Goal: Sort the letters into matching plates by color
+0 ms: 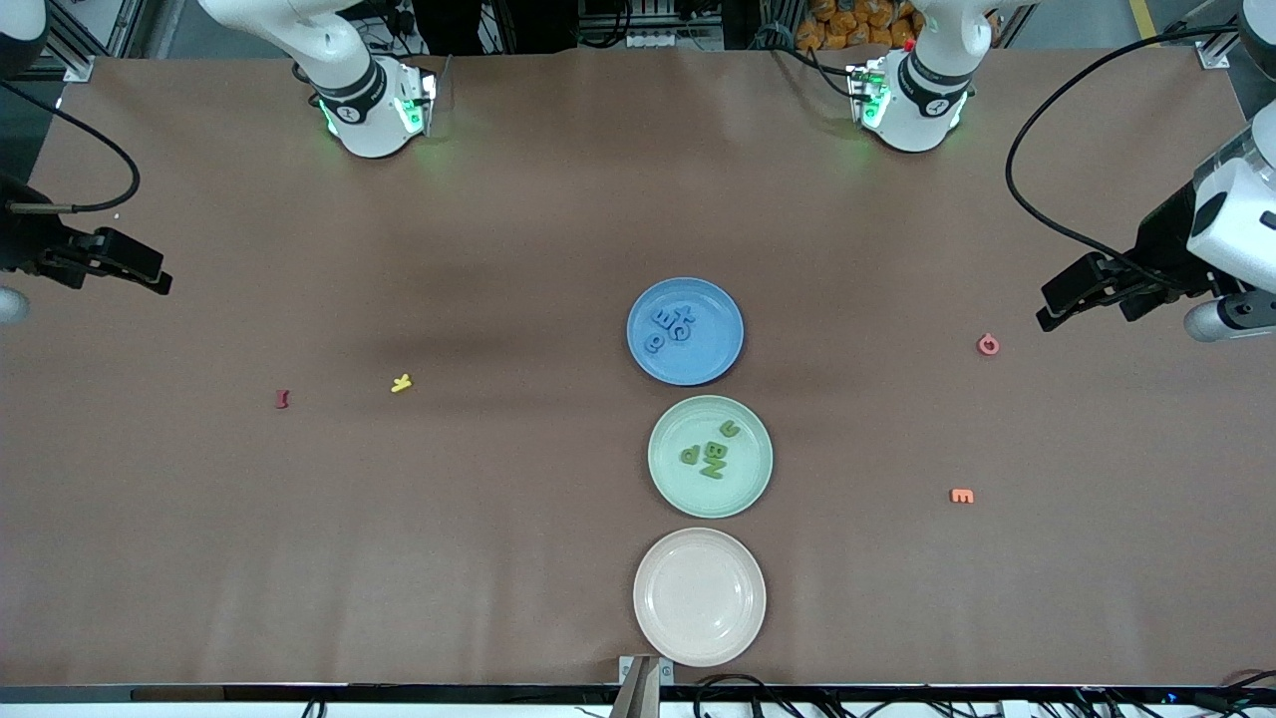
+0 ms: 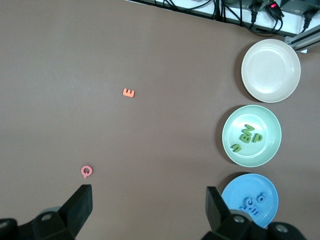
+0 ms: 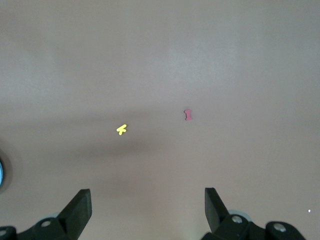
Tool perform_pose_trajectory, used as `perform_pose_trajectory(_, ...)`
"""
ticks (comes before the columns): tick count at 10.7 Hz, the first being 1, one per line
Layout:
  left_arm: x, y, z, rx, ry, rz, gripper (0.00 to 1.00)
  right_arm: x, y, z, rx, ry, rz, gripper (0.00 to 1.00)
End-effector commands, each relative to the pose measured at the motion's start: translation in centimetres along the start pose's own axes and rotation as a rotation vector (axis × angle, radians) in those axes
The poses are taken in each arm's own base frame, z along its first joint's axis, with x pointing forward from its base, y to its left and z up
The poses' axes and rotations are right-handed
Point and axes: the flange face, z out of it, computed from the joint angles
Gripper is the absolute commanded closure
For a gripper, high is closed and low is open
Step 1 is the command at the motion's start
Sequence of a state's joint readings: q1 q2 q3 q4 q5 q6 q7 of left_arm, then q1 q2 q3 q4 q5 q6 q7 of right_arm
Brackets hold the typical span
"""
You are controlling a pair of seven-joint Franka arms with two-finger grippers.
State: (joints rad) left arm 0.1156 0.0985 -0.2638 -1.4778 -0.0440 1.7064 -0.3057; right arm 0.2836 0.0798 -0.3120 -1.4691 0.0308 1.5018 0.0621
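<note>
The blue plate [image 1: 720, 351] holds several blue letters [image 1: 670, 327] in a cluster. Beside it, nearer the front camera, the mint green plate [image 1: 688, 491] holds several green letters [image 1: 714, 454]. The left wrist view shows both plates too: the blue plate [image 2: 266, 186] with its blue letters [image 2: 252, 203], the green plate [image 2: 267, 150] with its green letters [image 2: 247, 136]. My left gripper [image 1: 1059, 299] [image 2: 148, 200] hangs open and empty over bare table at the left arm's end. My right gripper [image 1: 150, 271] [image 3: 147, 202] hangs open and empty over the right arm's end.
An empty beige-pink plate [image 1: 700, 596] [image 2: 270, 70] lies nearest the front camera. A pink Q [image 1: 988, 345] [image 2: 86, 171] and an orange E [image 1: 962, 496] [image 2: 128, 93] lie loose toward the left arm's end. A yellow letter [image 1: 401, 383] [image 3: 121, 130] and a dark red one [image 1: 282, 399] [image 3: 188, 115] lie toward the right arm's end.
</note>
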Motion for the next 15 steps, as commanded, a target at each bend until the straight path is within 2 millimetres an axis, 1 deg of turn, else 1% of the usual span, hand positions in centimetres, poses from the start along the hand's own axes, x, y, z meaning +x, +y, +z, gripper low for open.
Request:
perform_pose_trajectory(1, -0.1, 0.2, -0.3, -0.002, 0.007, -0.066, 0.0, -0.8, 0.0, -1.1, -0.012, 0.016, 0.01, 0.0)
perform_pose_trajectory(4, 0.0, -0.6, -0.4, 0.005, 0.007, -0.079, 0.0, -0.7, -0.1, -1.1, -0.012, 0.019, 0.009, 0.0)
perform_pose_trajectory(6, -0.1, -0.8, -0.6, 0.067, 0.027, -0.067, 0.0, -0.7, 0.0, -1.0, -0.012, 0.018, 0.01, 0.0)
perform_pose_trajectory(7, -0.1, -0.9, -0.7, 0.075, 0.025, -0.07, 0.0, -0.7, 0.0, -1.0, -0.012, 0.018, 0.01, 0.0)
perform_pose_trajectory(9, -0.5, -1.3, -0.6, 0.147, 0.013, -0.052, 0.0, -0.6, 0.0, -0.9, -0.013, 0.015, 0.01, 0.0)
perform_pose_trajectory(11, -0.9, -1.4, -1.0, 0.159, 0.001, -0.054, 0.0, -0.6, -0.1, -0.8, -0.014, 0.013, 0.009, 0.0)
perform_pose_trajectory(15, -1.1, -1.3, -0.8, 0.148, -0.015, -0.052, 0.0, -0.6, -0.1, -0.8, -0.014, 0.013, 0.009, 0.0)
